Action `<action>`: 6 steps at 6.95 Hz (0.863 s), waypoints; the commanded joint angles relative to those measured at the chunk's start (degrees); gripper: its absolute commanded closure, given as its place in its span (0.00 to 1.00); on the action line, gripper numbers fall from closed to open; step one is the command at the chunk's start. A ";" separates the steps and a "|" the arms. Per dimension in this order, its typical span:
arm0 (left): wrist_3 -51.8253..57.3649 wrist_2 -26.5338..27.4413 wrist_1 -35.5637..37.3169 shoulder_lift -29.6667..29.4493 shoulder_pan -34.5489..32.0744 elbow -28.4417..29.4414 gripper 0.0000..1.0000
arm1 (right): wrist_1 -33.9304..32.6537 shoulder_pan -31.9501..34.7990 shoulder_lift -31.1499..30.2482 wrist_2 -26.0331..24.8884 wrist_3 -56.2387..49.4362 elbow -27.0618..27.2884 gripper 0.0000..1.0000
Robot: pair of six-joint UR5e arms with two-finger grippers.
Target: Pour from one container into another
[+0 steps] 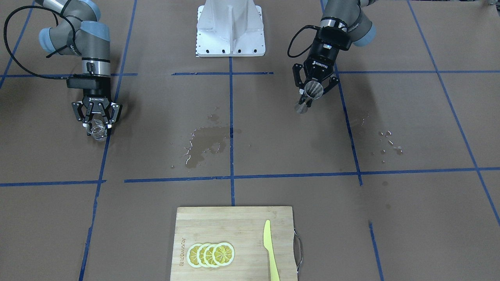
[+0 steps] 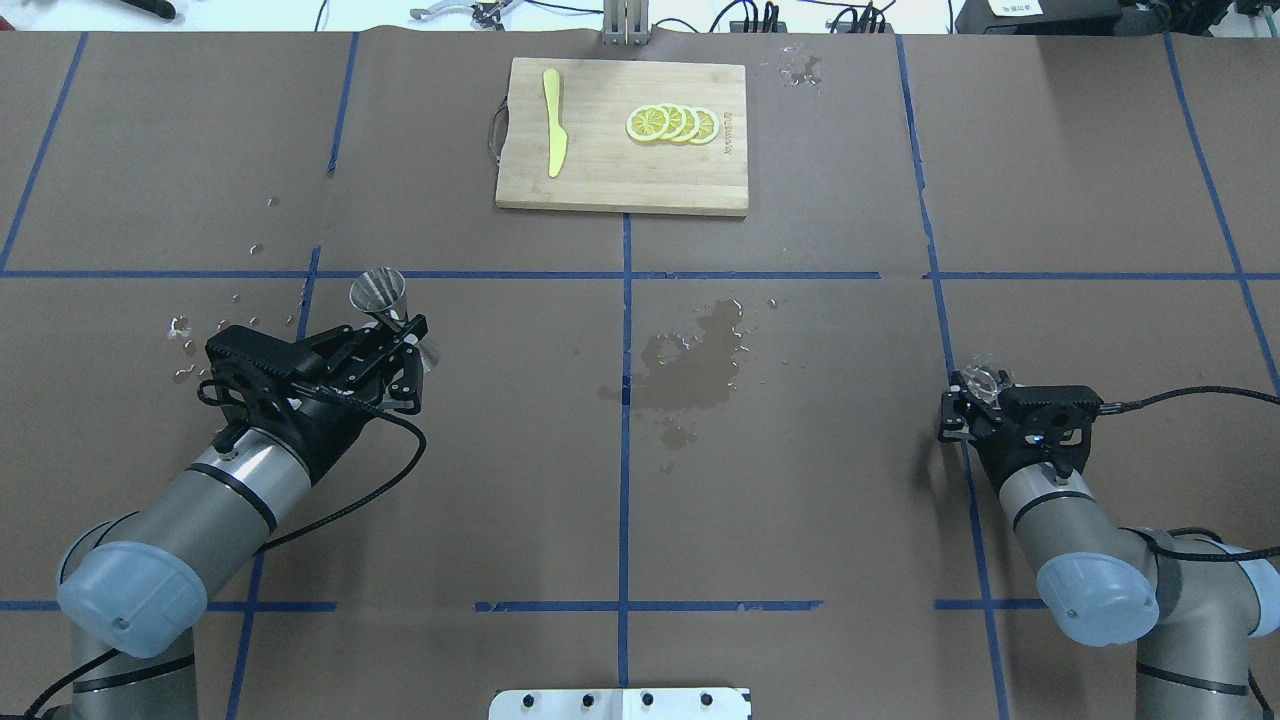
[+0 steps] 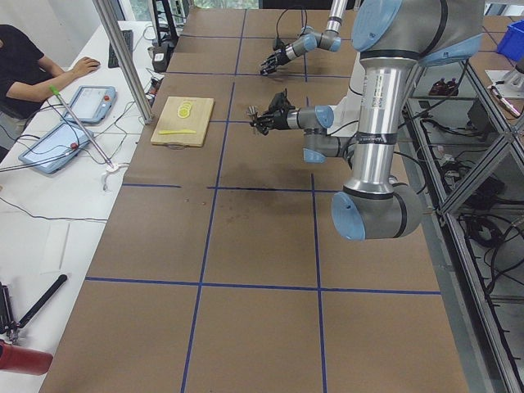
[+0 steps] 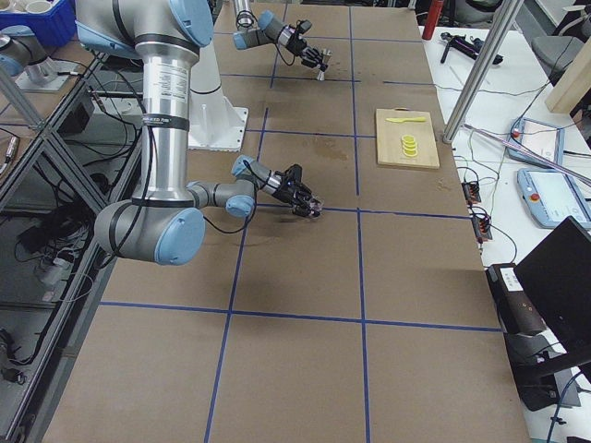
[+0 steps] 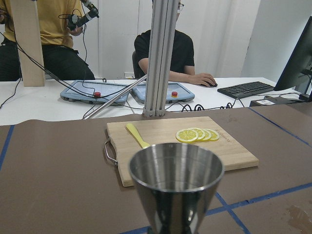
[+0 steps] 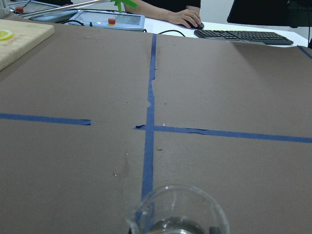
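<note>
The left gripper (image 2: 402, 328) pinches the jigger (image 2: 378, 291) at its waist, out toward the left end of the table (image 2: 800, 480). The right gripper (image 1: 97, 125) is closing around the cup (image 1: 97, 132) near the right end; whether the cup touches the surface, I can't tell. A wet patch (image 2: 700, 370) darkens the table's middle. Against the edge opposite the robot sits a board (image 2: 600, 185) carrying overlapping lemon slices (image 2: 672, 123) and a yellow knife (image 2: 554, 135), well apart from each other.
</note>
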 commanded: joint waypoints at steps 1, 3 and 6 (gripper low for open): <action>0.00 0.00 0.00 -0.73 -0.05 -0.03 1.00 | -0.02 0.22 0.10 0.86 -5.59 5.18 1.00; 0.09 -0.17 0.00 -0.82 0.13 -0.12 1.00 | -0.20 3.10 0.18 5.57 -7.62 11.53 1.00; 12.14 -11.15 0.26 -9.59 -1.80 2.42 1.00 | -0.81 3.65 5.43 8.86 -18.93 13.49 1.00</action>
